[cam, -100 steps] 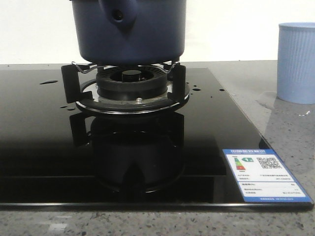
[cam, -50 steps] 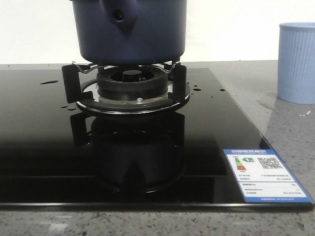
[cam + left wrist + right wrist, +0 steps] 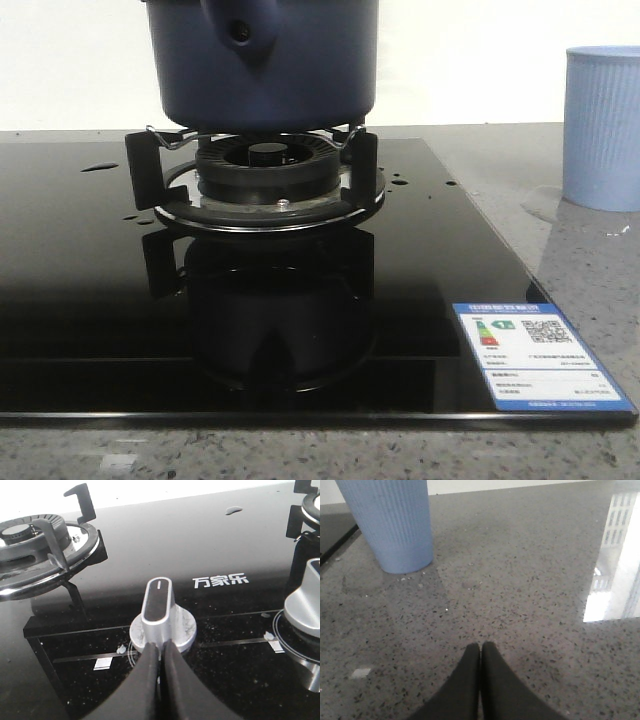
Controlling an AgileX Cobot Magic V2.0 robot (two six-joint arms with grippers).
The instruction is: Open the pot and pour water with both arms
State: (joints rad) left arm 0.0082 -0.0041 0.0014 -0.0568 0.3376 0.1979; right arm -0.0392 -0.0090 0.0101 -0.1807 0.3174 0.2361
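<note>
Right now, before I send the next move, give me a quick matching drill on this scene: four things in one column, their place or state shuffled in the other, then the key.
Things
1. pot
2. ribbed cup
3. left pincer
4. right pincer

Place or state
A. shut, over bare speckled counter
B. on the grey counter, right of the black cooktop
C. on the burner stand
D. shut, tips at the silver knob

Pairs: 1-C, 2-B, 3-D, 4-A
</note>
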